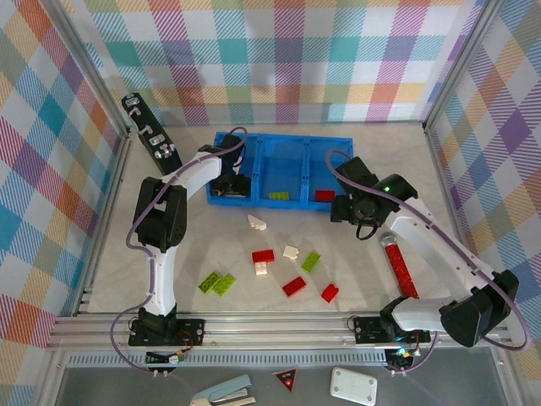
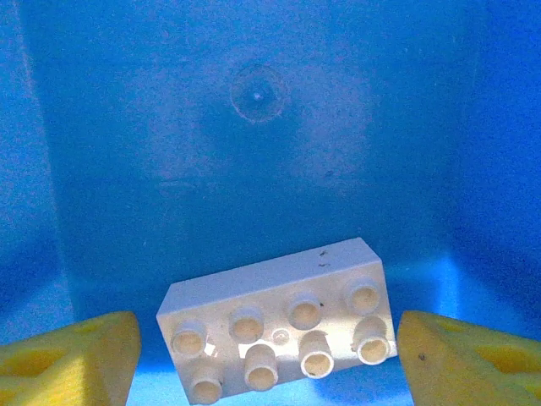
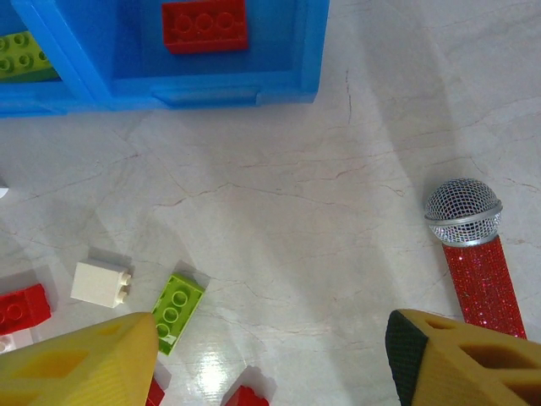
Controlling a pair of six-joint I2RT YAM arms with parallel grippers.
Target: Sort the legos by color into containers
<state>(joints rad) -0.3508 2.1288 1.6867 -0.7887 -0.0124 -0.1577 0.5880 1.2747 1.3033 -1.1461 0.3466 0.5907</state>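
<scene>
Red lego (image 3: pixel 204 25) flat inside the blue tray (image 3: pixel 279 90)

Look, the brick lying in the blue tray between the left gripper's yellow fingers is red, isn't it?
Not quite. That brick is not red, it is a cream-white brick. The left wrist view shows it lying studs-up on the floor of the blue tray, between the open yellow fingers of the left gripper, just as you said.

I saw a glossy cream plastic brick (image 2: pixel 279 326) on the translucent blue plastic tray (image 2: pixel 254 169), a polished, veined stone-look desk (image 3: pixel 338 211), and a microphone (image 3: pixel 475 262) of metal mesh and red glitter.
</scene>
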